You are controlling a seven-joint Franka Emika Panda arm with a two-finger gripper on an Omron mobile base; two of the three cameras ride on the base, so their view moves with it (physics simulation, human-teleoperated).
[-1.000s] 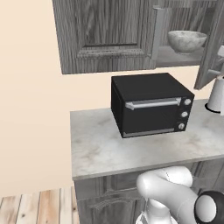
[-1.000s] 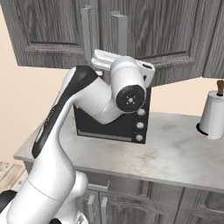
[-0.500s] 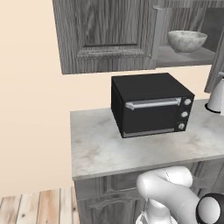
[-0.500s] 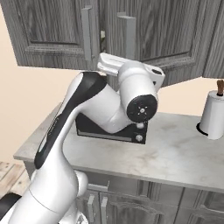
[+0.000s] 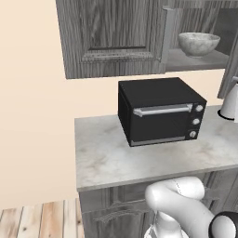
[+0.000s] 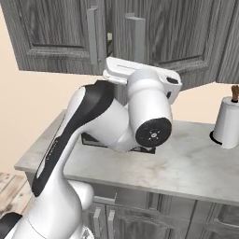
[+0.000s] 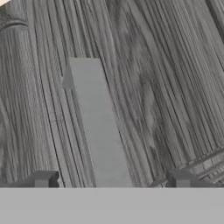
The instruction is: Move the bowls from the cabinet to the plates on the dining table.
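Nearest the hand camera, the two dark fingers (image 7: pixel 111 183) stand spread wide, one tip to either side of the light grey bar handle (image 7: pixel 97 127) of a cabinet door (image 7: pixel 166 78); the tips look clear of the bar with nothing pinched between them, so I judge the grip on the handle is let go or not yet taken. The handle runs up the middle of the gap, which suits a pull on the door: the bowls sit behind such doors, and a door must swing aside before a bowl can be reached. From the right base view the white arm (image 6: pixel 93 135) arches up from the base and carries its hand high against the dark grey cabinet (image 6: pixel 51 32), just at the paired handles; below it the table (image 6: pixel 196 168) bears a black oven, mostly hidden by the arm, and a paper towel roll (image 6: pixel 228 123) to the right. Farther off, in the left base view, the black microwave oven (image 5: pixel 160 111) stands on the marble top, and above it to the right one door is already open; on the exposed shelf (image 5: pixel 195 59) rests a pale marbled bowl (image 5: pixel 199 43), upright and untouched, well apart from the hand; the second bowl, the plates and the dining table I cannot place.
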